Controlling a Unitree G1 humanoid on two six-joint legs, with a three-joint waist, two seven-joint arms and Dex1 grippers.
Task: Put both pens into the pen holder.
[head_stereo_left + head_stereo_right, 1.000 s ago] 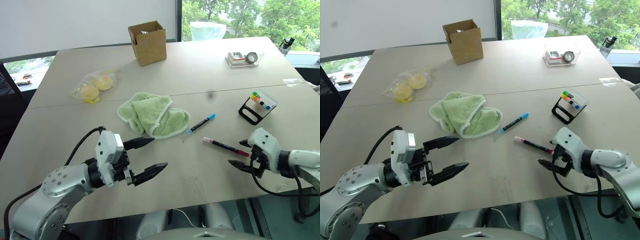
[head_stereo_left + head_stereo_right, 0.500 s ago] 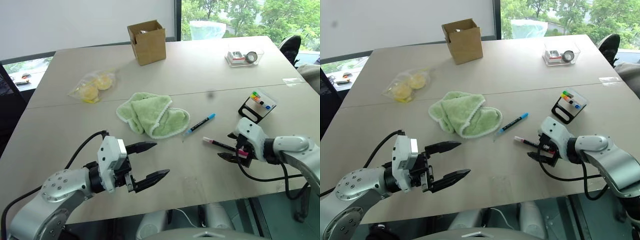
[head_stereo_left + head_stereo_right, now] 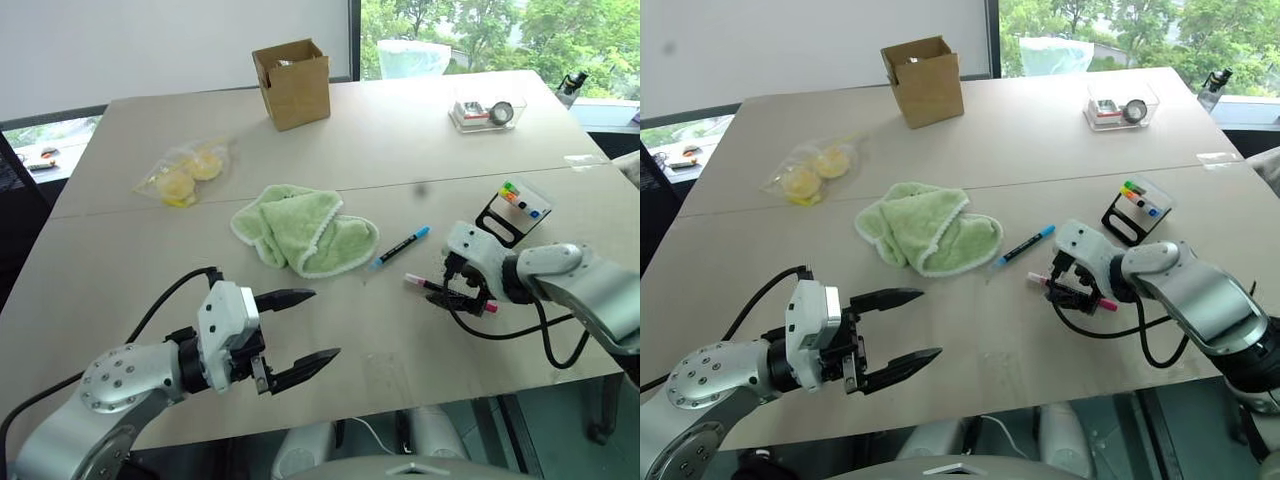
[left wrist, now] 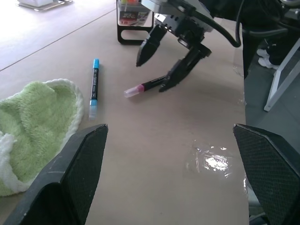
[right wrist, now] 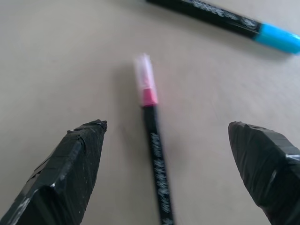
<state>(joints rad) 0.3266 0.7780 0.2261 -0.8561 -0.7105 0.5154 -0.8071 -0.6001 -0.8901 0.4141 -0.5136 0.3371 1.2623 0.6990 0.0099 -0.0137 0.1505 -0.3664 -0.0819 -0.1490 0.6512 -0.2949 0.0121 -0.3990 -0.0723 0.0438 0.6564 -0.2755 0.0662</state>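
Observation:
Two pens lie on the table right of centre: a black one with a light blue cap end (image 3: 401, 246) and a black one with a pink cap end (image 5: 152, 136). My right gripper (image 3: 456, 293) points down over the pink pen, open, one finger on each side of its middle; the pen still lies flat on the table. Behind that hand, near the right edge, stands the pen holder (image 3: 514, 211), a black tilted rack with coloured marker tips. My left gripper (image 3: 322, 323) hovers open and empty over the near left of the table, well away from both pens.
A green towel (image 3: 305, 228) lies crumpled at the centre, just left of the blue-capped pen. A brown cardboard box (image 3: 293, 83), a bag of yellow items (image 3: 185, 172) and a clear tray (image 3: 485, 112) sit further back.
My right gripper has moved from the table's near right edge in towards the centre and tipped downward, so that it now straddles the pink pen. The left gripper has barely shifted.

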